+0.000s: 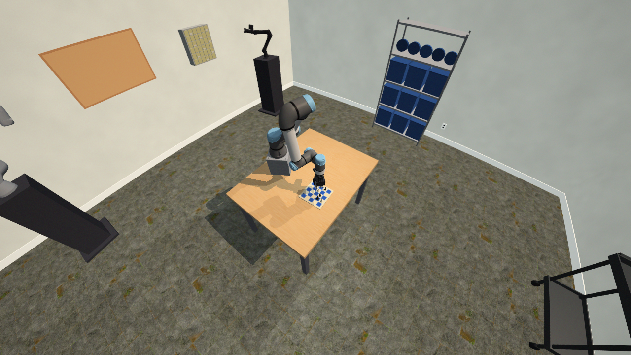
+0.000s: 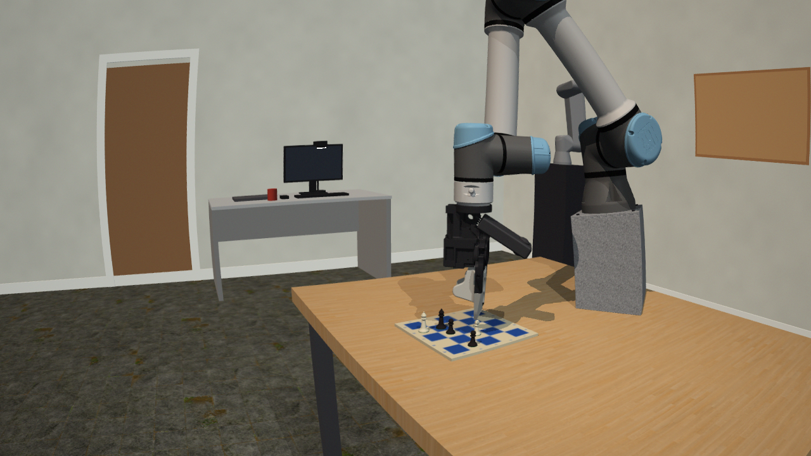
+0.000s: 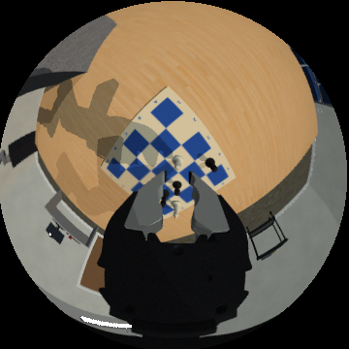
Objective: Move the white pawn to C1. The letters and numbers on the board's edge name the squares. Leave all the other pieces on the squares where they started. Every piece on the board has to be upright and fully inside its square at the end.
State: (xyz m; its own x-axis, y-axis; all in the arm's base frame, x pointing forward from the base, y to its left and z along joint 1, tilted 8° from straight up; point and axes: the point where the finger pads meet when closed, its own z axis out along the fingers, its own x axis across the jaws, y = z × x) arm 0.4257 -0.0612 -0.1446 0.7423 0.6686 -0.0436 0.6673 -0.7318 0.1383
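Step in hand, as judged: final approach onto the white pawn (image 2: 476, 325) before the grasp. The pawn stands upright on the chessboard (image 2: 513, 339), on a square toward the arm's side, with a black piece (image 2: 472, 338) just in front of it and two more black pieces (image 2: 450, 326) to its left. A taller white piece (image 2: 422, 321) stands at the far left corner.

To do this well, the arm should come straight down with the pawn centred in the gap, so neither finger clips the pawn's head or the black neighbours. The fingers should close only once they are low on the pawn's body. The lift should then be vertical and high enough to pass over the other pieces on the way to C1. The edge letters are too small to read here, so C1 cannot be picked out.

Gripper (image 3: 175, 185): partly open, a narrow gap between the fingers. It holds nothing. In the exterior view the fingertips hang just above the pawn; contact cannot be told. In the wrist view the pawn (image 3: 177, 160) appears just beyond the tips.
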